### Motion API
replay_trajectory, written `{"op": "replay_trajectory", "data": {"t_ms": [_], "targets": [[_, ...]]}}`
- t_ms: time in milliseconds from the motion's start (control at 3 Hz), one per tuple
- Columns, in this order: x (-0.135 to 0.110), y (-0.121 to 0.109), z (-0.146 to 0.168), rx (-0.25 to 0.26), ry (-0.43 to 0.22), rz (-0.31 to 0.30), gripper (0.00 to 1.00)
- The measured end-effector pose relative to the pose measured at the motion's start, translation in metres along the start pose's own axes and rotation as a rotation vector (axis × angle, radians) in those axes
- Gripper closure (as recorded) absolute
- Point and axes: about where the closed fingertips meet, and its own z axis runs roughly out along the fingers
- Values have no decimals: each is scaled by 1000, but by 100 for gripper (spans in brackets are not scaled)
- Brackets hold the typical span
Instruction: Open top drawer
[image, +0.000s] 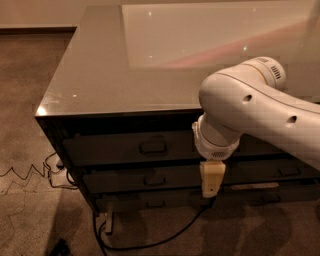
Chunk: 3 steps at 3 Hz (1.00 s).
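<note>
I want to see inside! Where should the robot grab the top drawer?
By the loop handle in the middle of the top drawer, coming straight from the front: it's the only part sticking out. The tool hangs lower, to its right.

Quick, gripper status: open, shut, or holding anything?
The gripper: open or shut cannot be told. It hangs in front of the drawer fronts, right of and below the top drawer handle, apart from it.
</note>
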Motion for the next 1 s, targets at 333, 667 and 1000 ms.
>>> {"op": "replay_trajectory", "data": {"t_ms": [333, 667, 1000], "targets": [[0, -10, 15, 1, -84, 16, 0], [2, -26, 24, 31, -134, -5, 0], [1, -25, 28, 40, -79, -12, 0]]}}
